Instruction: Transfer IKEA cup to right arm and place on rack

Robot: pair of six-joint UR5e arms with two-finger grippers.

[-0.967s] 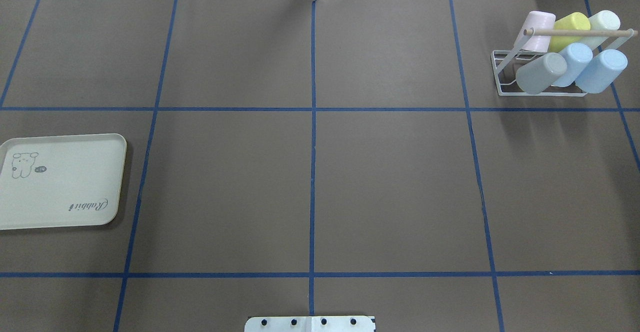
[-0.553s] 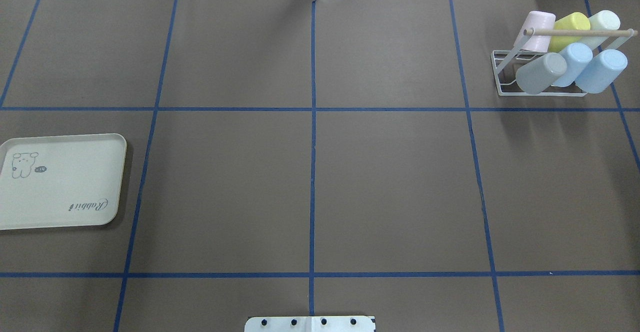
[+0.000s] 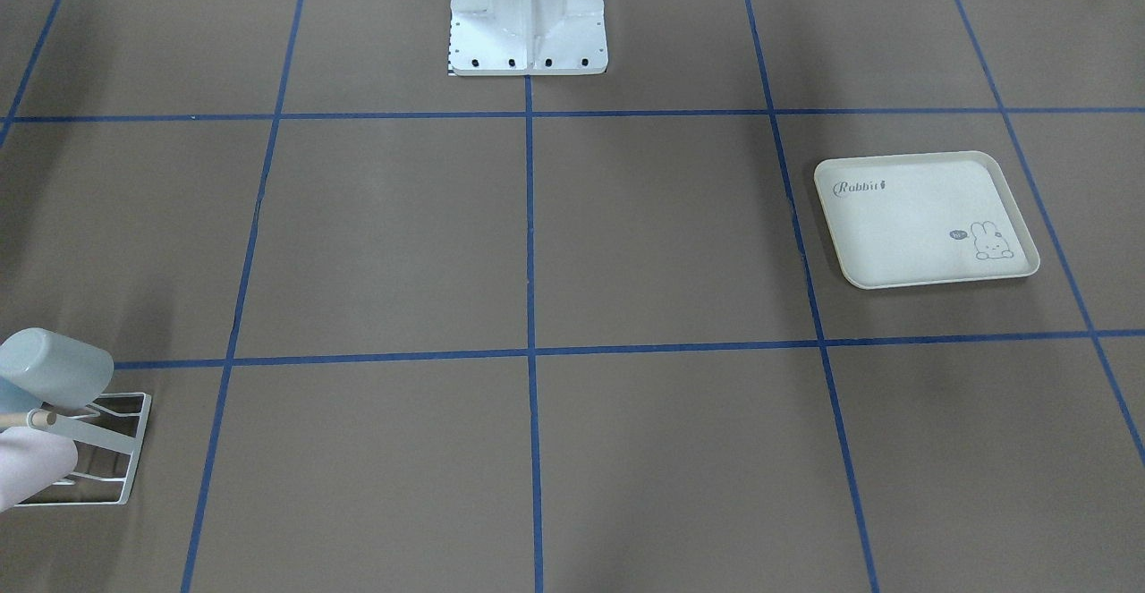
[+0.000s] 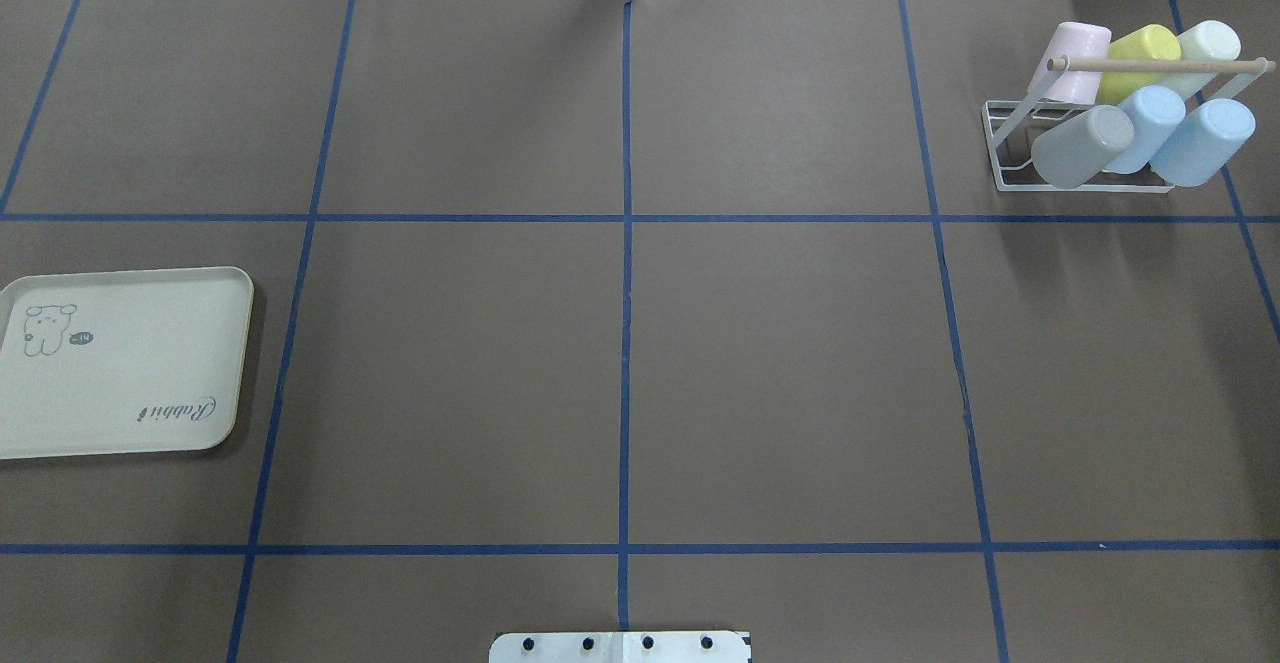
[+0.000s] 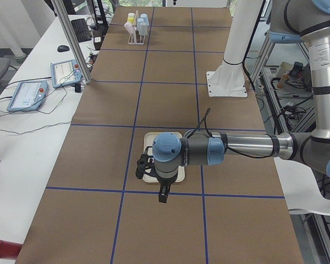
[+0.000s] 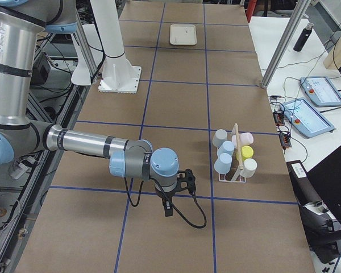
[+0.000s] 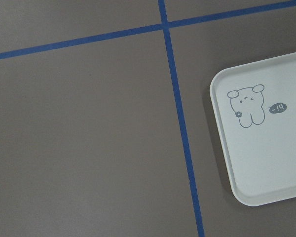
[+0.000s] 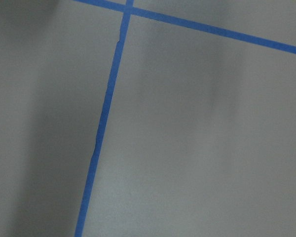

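The white wire rack (image 4: 1003, 158) with its wooden dowel (image 4: 1160, 65) stands at the far right of the table. Several cups hang on it: pink (image 4: 1075, 58), yellow (image 4: 1140, 53), cream (image 4: 1208, 46), grey (image 4: 1080, 146) and two light blue (image 4: 1200, 141). I cannot tell which is the IKEA cup. My left gripper (image 5: 163, 197) shows only in the exterior left view, hanging above the tray's near end. My right gripper (image 6: 167, 209) shows only in the exterior right view, some way left of the rack (image 6: 234, 170). I cannot tell whether either is open or shut.
A cream rabbit-print tray (image 4: 130, 363) lies at the table's left edge, also in the left wrist view as the tray (image 7: 271, 163). Blue tape lines grid the brown table cover. The robot's white base plate (image 4: 620, 648) sits at the near middle edge.
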